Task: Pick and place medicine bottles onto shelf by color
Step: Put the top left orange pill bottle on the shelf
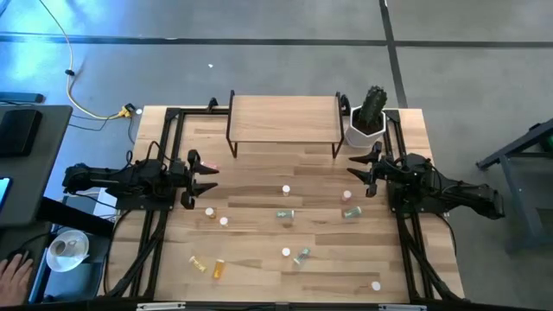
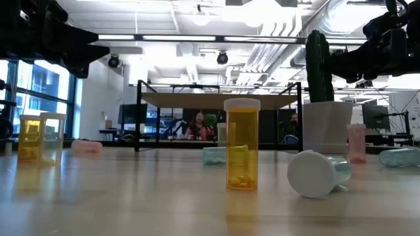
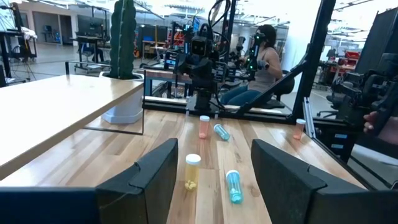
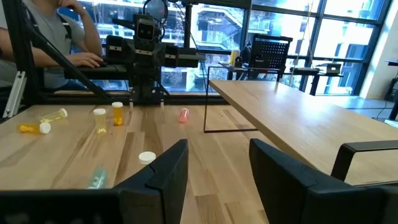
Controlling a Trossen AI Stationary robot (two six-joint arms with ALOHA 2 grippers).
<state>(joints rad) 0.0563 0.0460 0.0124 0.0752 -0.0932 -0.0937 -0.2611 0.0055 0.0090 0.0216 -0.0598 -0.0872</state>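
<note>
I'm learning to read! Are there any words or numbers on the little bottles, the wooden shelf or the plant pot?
No text can be read anywhere.
Small translucent orange pill bottle with a white cap: no label shows.
Light-wood shelf board on black metal legs: bare wood.
White cactus pot: plain.
Screens and gear in the room behind: too small and blurred to read.

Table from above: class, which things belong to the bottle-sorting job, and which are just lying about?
Job: bottles, e.g. orange one and green one; shelf; left tool and right tool, both open.
Lying about: cactus pot; yellow cable.
</note>
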